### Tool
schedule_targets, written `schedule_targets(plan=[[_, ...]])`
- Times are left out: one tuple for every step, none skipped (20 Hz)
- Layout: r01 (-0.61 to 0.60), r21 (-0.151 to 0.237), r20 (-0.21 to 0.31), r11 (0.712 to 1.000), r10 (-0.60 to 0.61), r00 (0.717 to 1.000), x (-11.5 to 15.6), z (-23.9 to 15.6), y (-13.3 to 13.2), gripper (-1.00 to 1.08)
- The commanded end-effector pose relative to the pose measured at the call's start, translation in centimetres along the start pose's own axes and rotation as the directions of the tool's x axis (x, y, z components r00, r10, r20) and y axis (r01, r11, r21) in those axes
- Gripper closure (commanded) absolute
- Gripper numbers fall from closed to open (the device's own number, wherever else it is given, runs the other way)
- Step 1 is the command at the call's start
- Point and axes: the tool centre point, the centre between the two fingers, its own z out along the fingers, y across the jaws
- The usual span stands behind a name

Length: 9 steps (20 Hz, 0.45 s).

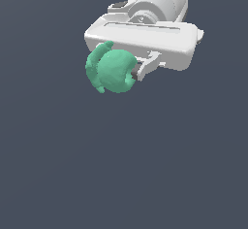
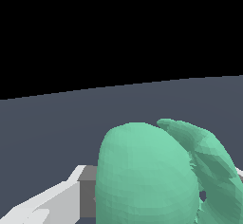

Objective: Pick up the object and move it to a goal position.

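Fingers of the white two-fingered gripper [image 1: 118, 70] are gripping wide around the small teal-green lumpy blob [image 1: 112, 71], and from where I am standing only one finger [image 1: 147, 66] is showing clearly, at the blob's right side in the exterior view; the other is hiding behind the green mass. The blob is sitting in the upper middle of that frame, just under the broad white hand of the arm [image 1: 160, 5], which is reaching in from the upper right. In the wrist view the blob [image 2: 147, 175] is filling the lower right, its curved ridge [image 2: 209, 163] bulging to one side, a pale finger [image 2: 57, 201] pressing in from the lower left. I am judging the object to be off the dark grey floor [image 1: 121, 174], though no shadow is confirming that. The rounded, uneven surface is looking like poor purchase: a quick swing toward the goal could be rolling it out between the pads.
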Motion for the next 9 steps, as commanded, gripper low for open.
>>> schedule_targets(plan=[[-0.009,-0.007,-0.029,1.000,0.009,1.000,0.93,-0.45,-0.09,1.08],[-0.012,-0.009,-0.037,1.000,0.011,0.999,1.18,-0.59,-0.11,1.08],[-0.014,-0.011,-0.044,1.000,0.013,0.999,1.39,-0.70,-0.12,1.08],[-0.015,-0.013,-0.050,1.000,0.015,0.999,1.56,-0.78,-0.13,1.08],[-0.017,-0.015,-0.054,1.000,0.016,0.998,1.68,-0.84,-0.12,1.08],[-0.018,-0.017,-0.057,1.000,0.017,0.998,1.76,-0.88,-0.10,1.08],[-0.018,-0.018,-0.059,1.000,0.017,0.998,1.81,-0.89,-0.07,1.08],[-0.019,-0.019,-0.060,1.000,0.017,0.998,1.82,-0.89,-0.05,1.08],[-0.019,-0.020,-0.060,1.000,0.017,0.998,1.82,-0.88,-0.03,1.08]])
